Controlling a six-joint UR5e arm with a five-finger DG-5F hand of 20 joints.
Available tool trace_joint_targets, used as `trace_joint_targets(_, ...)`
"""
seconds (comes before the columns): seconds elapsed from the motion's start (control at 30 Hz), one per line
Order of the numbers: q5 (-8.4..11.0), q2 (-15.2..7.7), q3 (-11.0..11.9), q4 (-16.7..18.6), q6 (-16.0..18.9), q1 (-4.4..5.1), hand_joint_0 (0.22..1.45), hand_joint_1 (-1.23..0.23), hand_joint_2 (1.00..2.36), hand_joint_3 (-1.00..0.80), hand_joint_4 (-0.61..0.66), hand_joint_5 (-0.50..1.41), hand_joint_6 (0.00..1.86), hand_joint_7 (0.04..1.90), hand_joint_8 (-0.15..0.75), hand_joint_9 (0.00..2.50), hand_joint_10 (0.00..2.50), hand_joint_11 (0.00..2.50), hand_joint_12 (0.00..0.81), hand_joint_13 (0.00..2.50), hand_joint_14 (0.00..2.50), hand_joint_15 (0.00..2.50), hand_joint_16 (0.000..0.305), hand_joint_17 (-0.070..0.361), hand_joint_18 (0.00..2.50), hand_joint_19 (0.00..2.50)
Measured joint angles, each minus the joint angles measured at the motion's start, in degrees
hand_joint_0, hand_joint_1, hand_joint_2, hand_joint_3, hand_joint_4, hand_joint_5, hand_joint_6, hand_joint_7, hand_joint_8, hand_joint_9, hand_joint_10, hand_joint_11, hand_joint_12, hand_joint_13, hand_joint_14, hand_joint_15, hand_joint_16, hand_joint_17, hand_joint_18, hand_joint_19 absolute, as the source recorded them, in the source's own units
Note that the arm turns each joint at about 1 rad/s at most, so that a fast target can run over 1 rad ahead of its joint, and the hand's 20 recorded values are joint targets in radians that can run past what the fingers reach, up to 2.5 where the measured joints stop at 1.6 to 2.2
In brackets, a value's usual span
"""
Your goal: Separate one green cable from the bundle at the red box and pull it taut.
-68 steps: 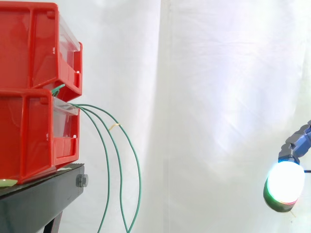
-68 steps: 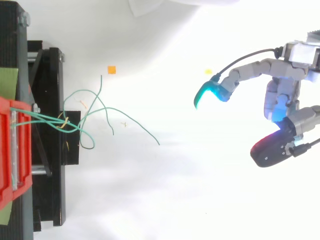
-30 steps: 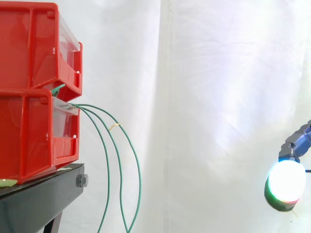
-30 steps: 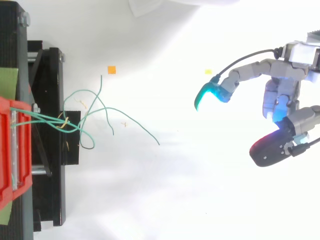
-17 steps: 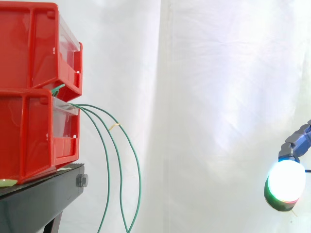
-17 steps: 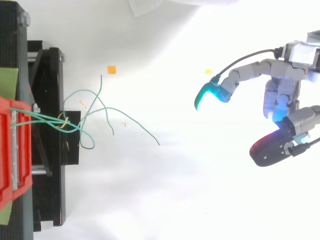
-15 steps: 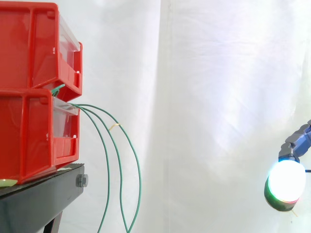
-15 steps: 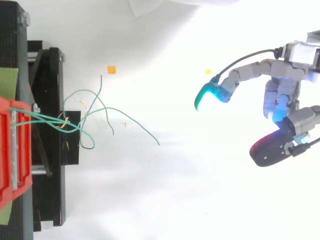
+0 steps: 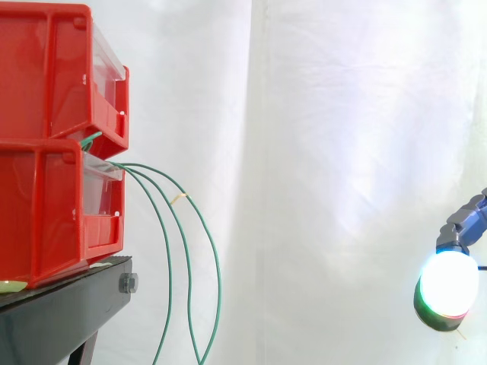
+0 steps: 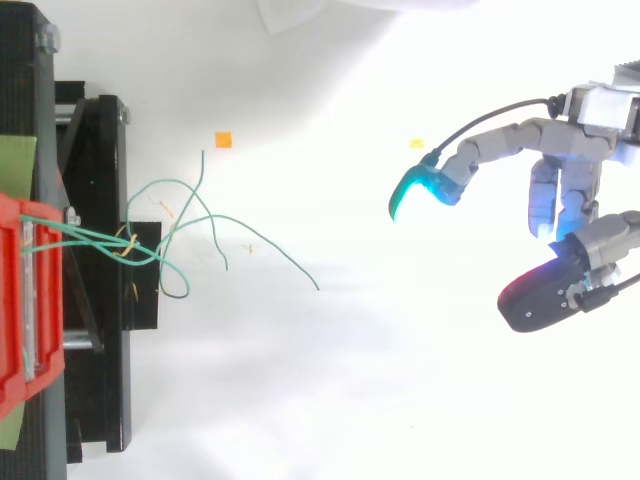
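- Green cables (image 9: 219, 281) droop slack from the lower red box (image 9: 46, 213) at the left.
- Hand (image 10: 565, 190) hangs well to their right, its fingers spread and holding nothing.

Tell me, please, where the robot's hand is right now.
Top view: the hand sits at the right edge, open, far from the green cables hanging off the red bins at left.

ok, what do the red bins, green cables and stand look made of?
Red bins: glossy moulded plastic, judging by the sheen and rounded ribs, with clear fronts.
Green cables: thin, probably plastic-sheathed wire; they hang in smooth, springy loops.
Stand: matte black, likely metal given the bolt at its end; it could be coated.
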Motion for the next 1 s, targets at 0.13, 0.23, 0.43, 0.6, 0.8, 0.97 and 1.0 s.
trace_joint_targets(0.13,-0.01,0.0,0.0,0.0,0.0,0.01,0.64,-0.74,1.0,-0.5,0.37,-0.17,0.5,0.7,0.34,1.5,0.01,0.49,0.433,1.57,0.02,0.64,0.053,0.119,1.14,0.64)
trace_joint_targets(0.23,-0.02,0.0,0.0,0.0,0.0,-0.01,0.58,-0.8,1.0,-0.5,0.34,-0.23,0.5,0.7,0.35,1.06,0.01,0.48,0.448,1.33,0.02,0.61,0.053,0.119,1.14,0.65)
trace_joint_targets(0.43,0.0,0.0,0.0,0.0,0.0,-0.01,0.59,-0.8,1.0,-0.5,0.32,-0.23,0.5,0.73,0.362,0.56,0.01,0.47,0.397,0.66,0.01,0.56,0.046,0.104,0.75,0.7)
trace_joint_targets(0.6,-0.02,0.0,0.0,0.0,0.0,-0.01,0.59,-0.72,1.0,-0.5,0.29,-0.16,0.5,0.73,0.29,1.24,0.01,0.61,0.386,1.18,0.02,0.68,0.051,0.114,0.97,0.73)
trace_joint_targets(0.8,-0.03,0.0,0.0,0.0,0.0,0.02,0.58,-0.66,1.0,-0.5,0.27,-0.12,0.5,0.76,0.286,1.41,0.02,0.69,0.388,1.29,0.02,0.74,0.057,0.128,1.1,0.8)
trace_joint_targets(0.97,-0.01,0.0,0.0,0.0,0.0,0.02,0.58,-0.65,1.0,-0.5,0.26,-0.13,0.5,0.73,0.275,1.37,0.02,0.65,0.392,1.25,0.02,0.71,0.056,0.127,1.05,0.77)
trace_joint_targets(1.0,-0.01,0.0,0.0,0.0,0.0,0.02,0.58,-0.65,1.0,-0.5,0.26,-0.13,0.5,0.73,0.275,1.37,0.02,0.65,0.392,1.25,0.02,0.71,0.056,0.127,1.05,0.77)
